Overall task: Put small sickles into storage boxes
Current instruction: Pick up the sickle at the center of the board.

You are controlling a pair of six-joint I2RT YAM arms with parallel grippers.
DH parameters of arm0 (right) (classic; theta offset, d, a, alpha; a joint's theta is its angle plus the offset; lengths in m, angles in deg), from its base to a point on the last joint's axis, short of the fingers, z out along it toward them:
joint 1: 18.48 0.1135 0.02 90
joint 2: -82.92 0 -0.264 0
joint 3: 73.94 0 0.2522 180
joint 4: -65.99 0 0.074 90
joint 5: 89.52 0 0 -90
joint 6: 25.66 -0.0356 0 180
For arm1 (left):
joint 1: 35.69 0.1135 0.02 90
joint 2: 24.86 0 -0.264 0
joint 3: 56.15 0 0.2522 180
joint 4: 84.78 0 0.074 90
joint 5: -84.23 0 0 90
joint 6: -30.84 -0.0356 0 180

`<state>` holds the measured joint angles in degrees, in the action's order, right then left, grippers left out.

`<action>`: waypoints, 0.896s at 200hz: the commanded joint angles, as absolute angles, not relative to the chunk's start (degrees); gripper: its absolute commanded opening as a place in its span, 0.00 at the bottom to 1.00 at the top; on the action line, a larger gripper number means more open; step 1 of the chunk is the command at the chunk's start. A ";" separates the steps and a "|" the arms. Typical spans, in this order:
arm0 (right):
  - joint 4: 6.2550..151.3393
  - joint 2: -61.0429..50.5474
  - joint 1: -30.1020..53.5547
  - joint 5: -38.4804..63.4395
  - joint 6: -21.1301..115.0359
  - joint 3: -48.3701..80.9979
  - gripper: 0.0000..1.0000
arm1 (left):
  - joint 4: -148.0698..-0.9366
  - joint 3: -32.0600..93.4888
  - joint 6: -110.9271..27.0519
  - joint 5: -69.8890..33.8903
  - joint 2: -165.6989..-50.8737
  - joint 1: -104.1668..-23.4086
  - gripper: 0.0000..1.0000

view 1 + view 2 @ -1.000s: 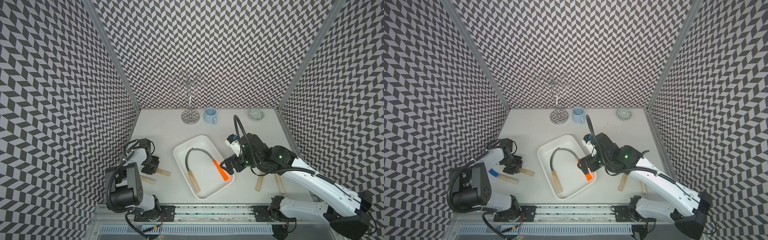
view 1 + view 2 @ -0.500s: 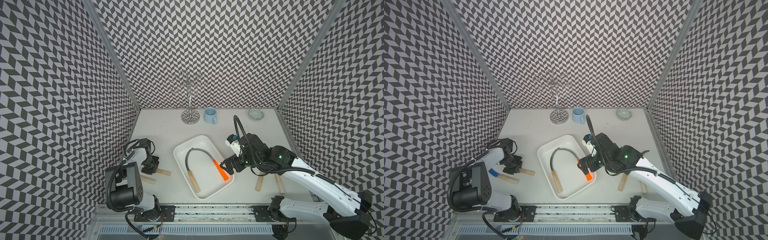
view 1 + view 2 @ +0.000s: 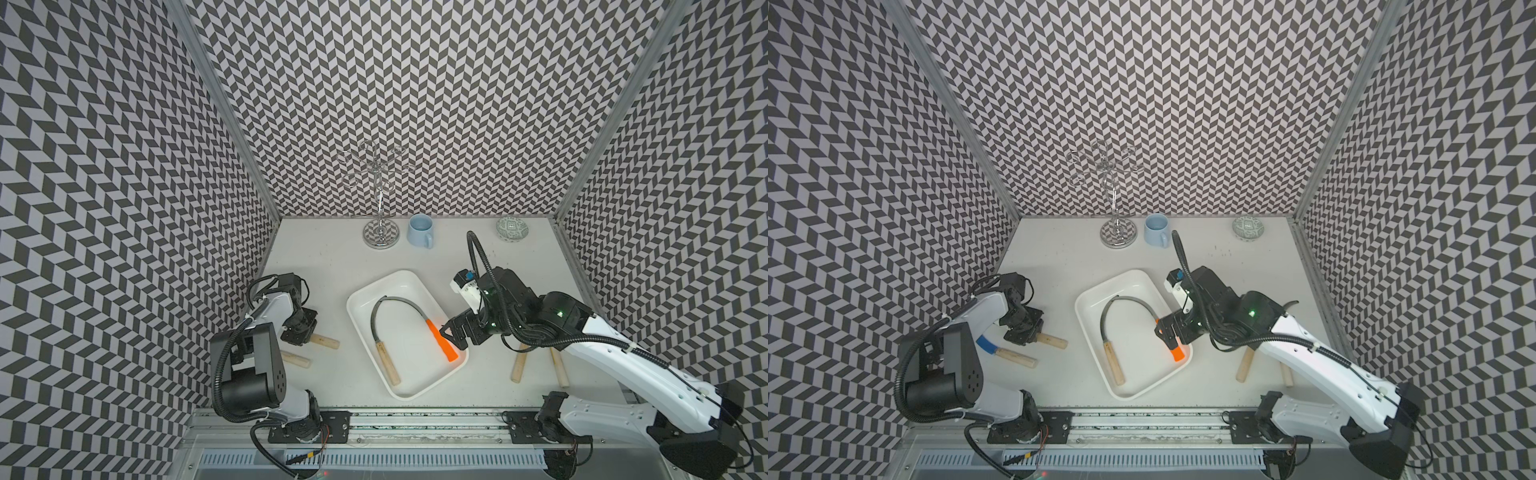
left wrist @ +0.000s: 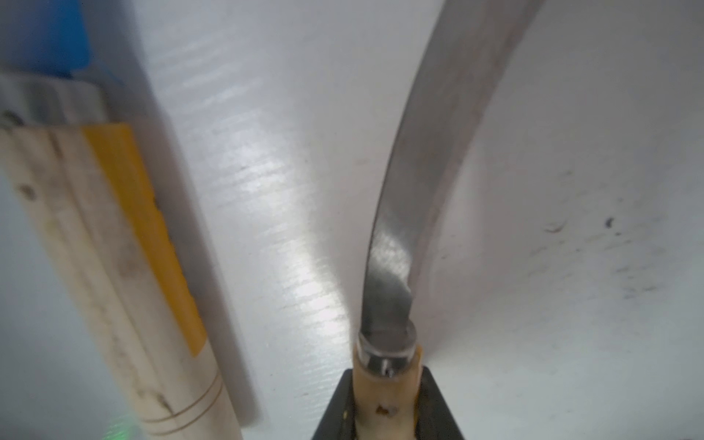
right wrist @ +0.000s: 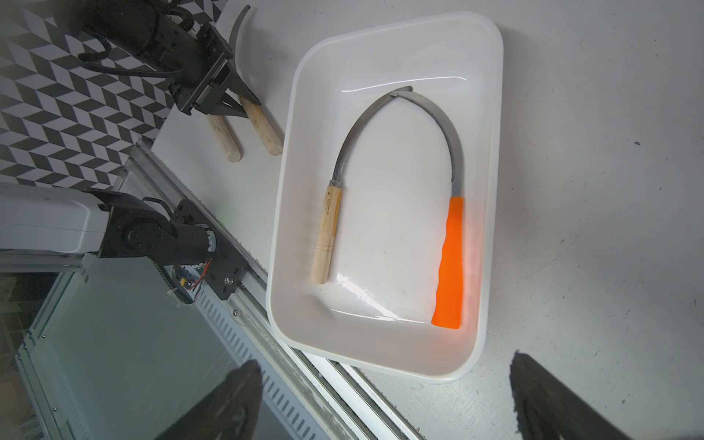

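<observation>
The white storage box (image 3: 361,291) (image 5: 289,152) sits mid-table and holds two small sickles, one with a wooden handle (image 3: 384,361) (image 5: 325,236) and one with an orange handle (image 3: 441,345) (image 5: 449,263). My left gripper (image 3: 297,332) (image 4: 384,411) is low at the table's left. It is shut on the wooden handle (image 4: 384,396) of a sickle whose grey blade (image 4: 419,190) curves away. Another wooden-handled sickle (image 3: 295,359) (image 4: 114,266) lies beside it. My right gripper (image 3: 451,332) (image 5: 384,381) hangs open and empty over the box's right rim, by the orange handle.
Two more wooden handles (image 3: 518,368) (image 3: 559,372) stick out from under the right arm. A light blue mug (image 3: 419,230), a green-patterned bowl (image 3: 512,228) and a wire stand (image 3: 380,237) line the back wall. The arms' rail (image 3: 415,419) runs along the front edge.
The left gripper's jaws have closed a little further on the wooden handle. Both arms and the sickles in the box stay where they were.
</observation>
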<state>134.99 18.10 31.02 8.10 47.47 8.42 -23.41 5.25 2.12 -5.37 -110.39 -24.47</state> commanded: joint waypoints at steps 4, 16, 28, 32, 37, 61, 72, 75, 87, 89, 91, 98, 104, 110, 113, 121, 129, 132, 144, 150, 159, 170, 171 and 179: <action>133.45 19.46 31.54 8.30 48.16 8.12 1.00 | -21.16 7.27 0.86 -2.78 -109.56 -24.97 0.19; 133.45 19.55 31.54 8.26 48.20 8.11 1.00 | -20.39 7.78 0.32 -2.60 -109.46 -25.18 0.19; 133.45 19.64 31.60 8.26 48.25 8.11 1.00 | -19.79 8.28 -0.11 -2.58 -109.31 -25.33 0.19; 133.47 19.68 31.54 8.15 48.21 8.11 1.00 | -19.56 8.39 -0.22 -2.55 -109.15 -25.51 0.19; 133.45 19.72 31.52 8.13 48.25 8.11 1.00 | -19.31 8.56 -0.27 -2.60 -109.02 -25.56 0.19; 133.71 19.64 31.62 7.50 48.02 8.38 1.00 | -17.88 9.52 -1.27 -2.49 -108.40 -26.39 0.19; 133.80 19.31 31.71 7.10 47.95 8.52 1.00 | -17.17 9.97 -1.86 -2.74 -108.11 -26.48 0.19; 133.84 19.21 31.75 7.03 47.82 8.67 1.00 | -16.98 10.11 -2.01 -2.70 -108.05 -26.46 0.19; 133.98 18.83 31.79 6.83 47.46 9.22 1.00 | -16.14 10.80 -2.62 -2.94 -107.45 -26.46 0.19; 133.98 18.75 31.80 6.84 47.35 9.29 1.00 | -15.97 10.99 -2.73 -3.00 -107.29 -26.48 0.19; 133.98 18.67 31.80 6.82 47.37 9.33 1.00 | -15.86 11.19 -2.86 -3.01 -107.23 -26.47 0.19; 134.00 18.35 31.80 6.84 47.09 9.59 1.00 | -15.22 11.68 -3.19 -3.26 -106.81 -26.46 0.19; 134.13 18.08 31.80 6.84 46.93 9.84 1.00 | -14.74 12.28 -3.55 -3.39 -106.41 -26.49 0.19; 134.23 17.84 31.79 6.70 46.72 10.04 1.00 | -14.21 12.86 -3.92 -3.47 -105.97 -26.47 0.19; 134.33 17.72 31.80 6.59 46.64 10.16 1.00 | -13.91 13.05 -3.96 -3.48 -105.70 -26.46 0.19; 134.49 17.49 31.80 6.39 46.62 10.44 1.00 | -13.23 13.57 -4.47 -3.45 -104.97 -26.55 0.19; 134.59 17.39 31.80 6.22 46.54 10.57 1.00 | -12.54 13.94 -4.87 -3.48 -104.12 -26.57 0.19; 134.66 17.41 31.80 6.20 46.55 10.57 1.00 | -12.26 14.03 -4.99 -3.48 -103.87 -26.55 0.19; 134.75 17.35 31.80 6.28 46.53 10.45 1.00 | -11.29 14.42 -5.64 -3.53 -102.82 -26.55 0.19; 134.72 17.35 31.80 6.40 46.48 10.40 1.00 | -10.80 14.47 -5.92 -3.70 -102.27 -26.55 0.19; 134.68 17.36 31.80 6.52 46.44 10.23 1.00 | -10.26 14.43 -6.28 -3.92 -101.48 -26.55 0.19; 134.68 17.35 31.79 6.72 46.33 9.92 1.00 | -9.66 14.39 -6.54 -4.48 -100.27 -26.56 0.19; 134.68 17.39 31.79 6.72 46.37 9.90 1.00 | -9.67 14.39 -6.57 -4.51 -100.18 -26.55 0.19; 134.60 17.44 31.82 6.85 46.40 9.61 1.00 | -9.07 14.40 -6.76 -4.79 -99.31 -26.56 0.19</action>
